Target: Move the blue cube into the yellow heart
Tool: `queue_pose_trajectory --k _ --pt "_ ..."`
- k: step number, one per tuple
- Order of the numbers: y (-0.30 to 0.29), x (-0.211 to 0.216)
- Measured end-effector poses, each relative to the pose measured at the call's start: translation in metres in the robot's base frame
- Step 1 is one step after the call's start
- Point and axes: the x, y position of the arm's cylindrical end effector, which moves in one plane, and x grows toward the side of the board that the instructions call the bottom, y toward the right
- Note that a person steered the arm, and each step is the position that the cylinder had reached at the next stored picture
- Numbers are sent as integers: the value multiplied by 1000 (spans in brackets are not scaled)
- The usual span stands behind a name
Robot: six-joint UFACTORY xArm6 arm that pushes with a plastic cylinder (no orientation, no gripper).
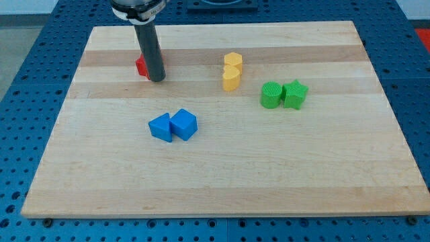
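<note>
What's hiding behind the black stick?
A red block peeks out at the view's left of my rod, right by my tip. The rod covers most of it, so its shape cannot be made out.

Pale striped wooden worktop [222, 175] carries two blue plastic blocks, a cube [183, 124] and another [160, 127], two yellow blocks [232, 62] [230, 79], two green blocks [271, 95] [294, 93], one red block [141, 66] beside the dark rod [150, 50]

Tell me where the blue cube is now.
The blue cube sits slightly left of the board's middle, touching another blue block on its left, below and left of the yellow blocks.
</note>
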Motion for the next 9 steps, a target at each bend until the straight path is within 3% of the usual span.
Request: queue_pose_trajectory --k 2,5,8,9 --pt "9 5" --pt "25 68" --pt "-25 119" --pt "-15 131"
